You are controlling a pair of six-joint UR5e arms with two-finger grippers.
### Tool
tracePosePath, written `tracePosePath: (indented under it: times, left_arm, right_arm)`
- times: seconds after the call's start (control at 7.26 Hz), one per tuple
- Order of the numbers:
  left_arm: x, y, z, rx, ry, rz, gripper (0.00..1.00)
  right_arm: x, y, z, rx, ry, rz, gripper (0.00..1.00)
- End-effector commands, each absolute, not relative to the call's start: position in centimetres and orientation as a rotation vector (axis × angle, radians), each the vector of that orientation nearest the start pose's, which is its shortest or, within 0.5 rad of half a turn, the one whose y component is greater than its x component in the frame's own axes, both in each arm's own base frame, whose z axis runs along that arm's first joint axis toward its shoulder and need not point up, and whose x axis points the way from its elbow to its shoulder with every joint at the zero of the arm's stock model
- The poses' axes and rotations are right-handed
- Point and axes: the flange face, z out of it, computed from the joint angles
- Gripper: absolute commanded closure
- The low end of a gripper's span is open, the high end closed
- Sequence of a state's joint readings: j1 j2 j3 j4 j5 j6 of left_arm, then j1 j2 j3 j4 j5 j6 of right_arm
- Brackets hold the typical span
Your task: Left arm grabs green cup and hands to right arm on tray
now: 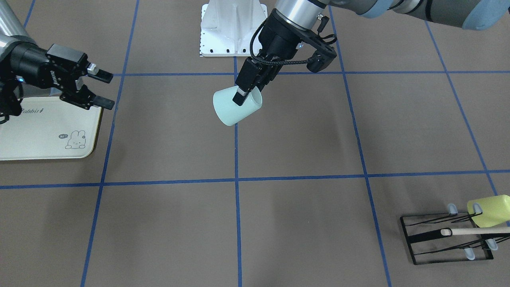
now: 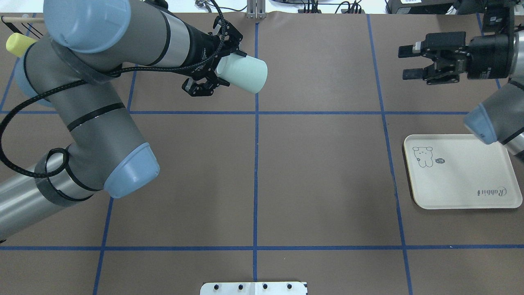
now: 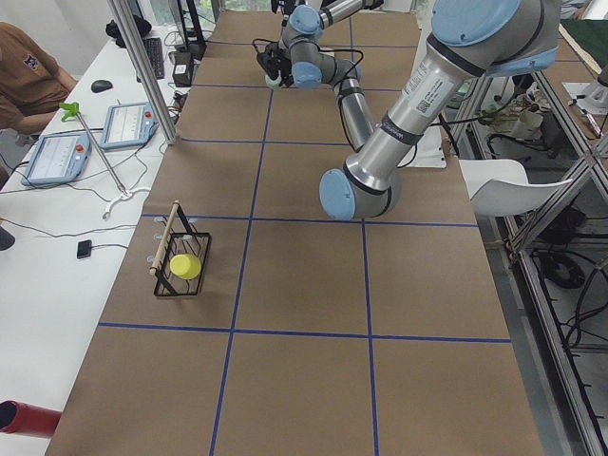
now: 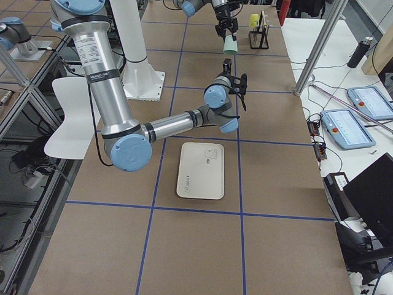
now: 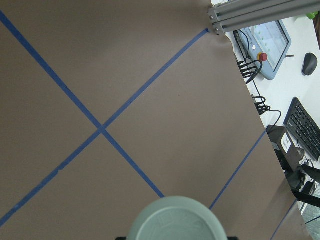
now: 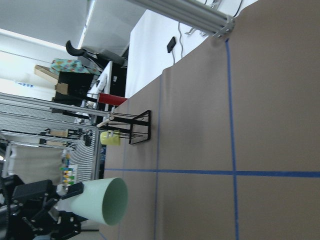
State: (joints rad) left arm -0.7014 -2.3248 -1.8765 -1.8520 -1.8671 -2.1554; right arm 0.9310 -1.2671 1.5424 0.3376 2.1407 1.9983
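Observation:
My left gripper point(image 1: 245, 97) is shut around the bottom end of the pale mint-green cup point(image 1: 235, 107) and holds it tilted on its side above the table's middle, a little to the side away from the robot base. The cup's open mouth points toward the right arm point(image 2: 245, 74). The left wrist view shows that bottom point(image 5: 175, 222). The right wrist view shows the cup's open mouth point(image 6: 107, 202). My right gripper point(image 1: 111, 91) is open and empty, and it points at the cup from well away point(image 2: 403, 62). The cream "Rabbit" tray point(image 1: 40, 131) lies flat below the right arm point(image 2: 462, 184).
A black wire rack point(image 1: 442, 241) with a wooden bar holds a yellow-green cup point(image 1: 490, 211) at the table's far corner on my left side. The white robot base plate point(image 1: 233, 32) stands at the table's edge. Blue tape lines grid the brown table.

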Motion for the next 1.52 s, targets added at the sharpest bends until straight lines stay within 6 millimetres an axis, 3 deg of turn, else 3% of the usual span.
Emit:
tracePosePath:
  times: [0.0,0.14,0.28,0.69,1.38]
  left_arm:
    - [39.1,-44.8,3.2,-0.225,1.441,-0.872,0.88]
    - [39.0,-44.2,2.4,-0.265,1.455,-0.848,0.88]
    - [38.8,-43.2,2.0,-0.375,1.454,-0.800,0.91]
    - [37.1,-41.9,0.5,-0.467,1.510,-0.822,0.91]
    - [36.9,-42.0,0.2,-0.580,1.508,-0.939,0.91]
  right_arm:
    - [-27.6,-42.9,30.8,0.131,-2.271,0.179,0.00]
    - [-27.5,-42.9,29.7,0.088,-2.317,0.181,0.00]
    - [-27.0,-42.7,29.6,0.103,-2.370,0.188,0.00]
    - [-27.2,-41.8,29.6,0.091,-2.489,0.223,0.00]
    - [-29.8,-39.9,29.0,0.014,-2.505,0.185,0.00]
